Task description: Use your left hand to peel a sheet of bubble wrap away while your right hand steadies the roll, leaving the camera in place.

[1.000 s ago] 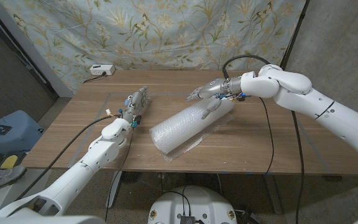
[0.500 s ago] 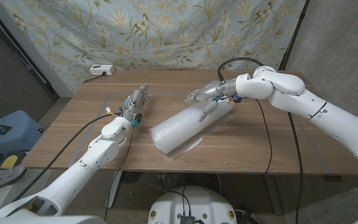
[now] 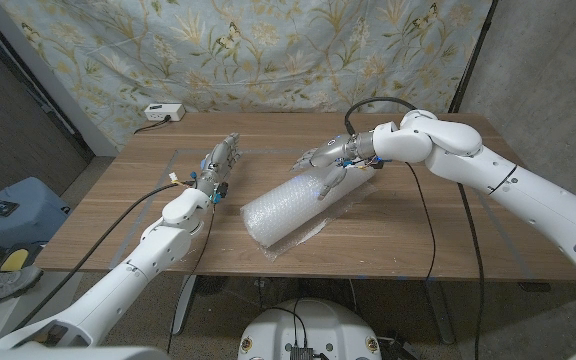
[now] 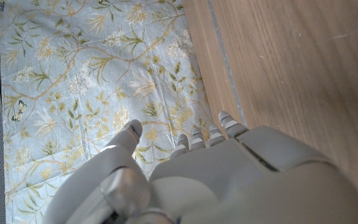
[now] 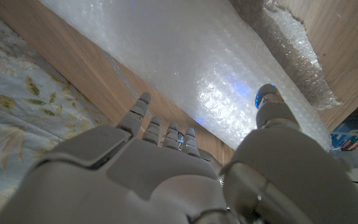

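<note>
Head view: the roll of bubble wrap lies slantwise on the table, its near end close to the front edge, with a loose flap of wrap spread on the wood under that end. The right hand is at the roll's far end, fingers spread; one finger reaches down onto the roll's top, the rest point past it over bare wood. It grips nothing; it seems only to touch. The left hand is beside the roll and apart from it, fingers straight and close together, pointing toward the table's far edge and holding nothing. Bare wood lies between its fingers and the roll. A white box sits at the far left corner, well beyond the left fingertips.

Left wrist view: the left hand has its fingers extended with nothing between them. Beyond the fingertips run the table edge and a floral cloth.

Right wrist view: the right hand is spread. The thumb tip rests on the roll, just ahead of the other fingers.
</note>
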### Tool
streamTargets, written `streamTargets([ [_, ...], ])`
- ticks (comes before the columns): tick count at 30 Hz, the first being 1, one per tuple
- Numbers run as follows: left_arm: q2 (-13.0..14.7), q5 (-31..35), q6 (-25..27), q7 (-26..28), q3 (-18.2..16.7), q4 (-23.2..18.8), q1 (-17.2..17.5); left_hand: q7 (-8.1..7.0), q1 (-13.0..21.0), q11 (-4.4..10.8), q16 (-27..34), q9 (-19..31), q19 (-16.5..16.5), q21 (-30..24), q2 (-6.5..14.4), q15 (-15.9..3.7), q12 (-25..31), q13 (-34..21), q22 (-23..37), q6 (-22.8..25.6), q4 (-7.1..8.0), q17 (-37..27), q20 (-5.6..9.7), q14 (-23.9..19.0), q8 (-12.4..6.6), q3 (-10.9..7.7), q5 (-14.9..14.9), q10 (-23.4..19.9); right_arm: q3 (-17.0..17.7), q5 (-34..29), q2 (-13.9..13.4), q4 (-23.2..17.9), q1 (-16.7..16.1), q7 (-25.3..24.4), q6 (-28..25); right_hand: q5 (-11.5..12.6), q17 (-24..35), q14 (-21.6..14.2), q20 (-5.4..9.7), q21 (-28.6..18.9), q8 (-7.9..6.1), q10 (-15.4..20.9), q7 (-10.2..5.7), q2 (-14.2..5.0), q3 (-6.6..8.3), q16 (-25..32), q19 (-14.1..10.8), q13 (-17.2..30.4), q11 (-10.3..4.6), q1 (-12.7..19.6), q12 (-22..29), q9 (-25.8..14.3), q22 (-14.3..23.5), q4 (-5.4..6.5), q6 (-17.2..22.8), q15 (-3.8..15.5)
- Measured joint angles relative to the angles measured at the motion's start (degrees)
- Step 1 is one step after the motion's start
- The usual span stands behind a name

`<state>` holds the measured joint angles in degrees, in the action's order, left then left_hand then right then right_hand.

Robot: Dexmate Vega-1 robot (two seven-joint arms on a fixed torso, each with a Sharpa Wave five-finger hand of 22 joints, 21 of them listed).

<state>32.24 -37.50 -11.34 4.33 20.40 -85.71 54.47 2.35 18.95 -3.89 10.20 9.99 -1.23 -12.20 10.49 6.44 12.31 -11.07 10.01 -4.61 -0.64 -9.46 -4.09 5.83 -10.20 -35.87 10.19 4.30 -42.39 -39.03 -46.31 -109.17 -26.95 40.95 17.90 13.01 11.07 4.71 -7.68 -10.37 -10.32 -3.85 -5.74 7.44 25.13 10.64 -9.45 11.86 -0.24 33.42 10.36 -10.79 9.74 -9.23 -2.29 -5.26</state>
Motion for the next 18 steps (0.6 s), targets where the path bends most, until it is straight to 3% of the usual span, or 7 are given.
streamTargets([
  [18,0.1,-0.2,0.1,0.4,-0.2,-0.8,0.7,0.0,0.0,0.0,0.0,0.0,-0.3,0.0,0.0,0.0,0.0,0.0,0.0,0.0,0.0,-0.3,-0.31,0.0,0.0,0.0,0.0,0.0,-2.7,-0.4,2.5,4.3,2.2,0.3,1.7,0.3,0.0,0.2,-0.11,0.0,0.0,-0.5,0.01,0.0,-0.24,0.0,0.5,0.0,0.12,0.0,0.0,0.0,0.0,0.23,0.0,-0.19],
])
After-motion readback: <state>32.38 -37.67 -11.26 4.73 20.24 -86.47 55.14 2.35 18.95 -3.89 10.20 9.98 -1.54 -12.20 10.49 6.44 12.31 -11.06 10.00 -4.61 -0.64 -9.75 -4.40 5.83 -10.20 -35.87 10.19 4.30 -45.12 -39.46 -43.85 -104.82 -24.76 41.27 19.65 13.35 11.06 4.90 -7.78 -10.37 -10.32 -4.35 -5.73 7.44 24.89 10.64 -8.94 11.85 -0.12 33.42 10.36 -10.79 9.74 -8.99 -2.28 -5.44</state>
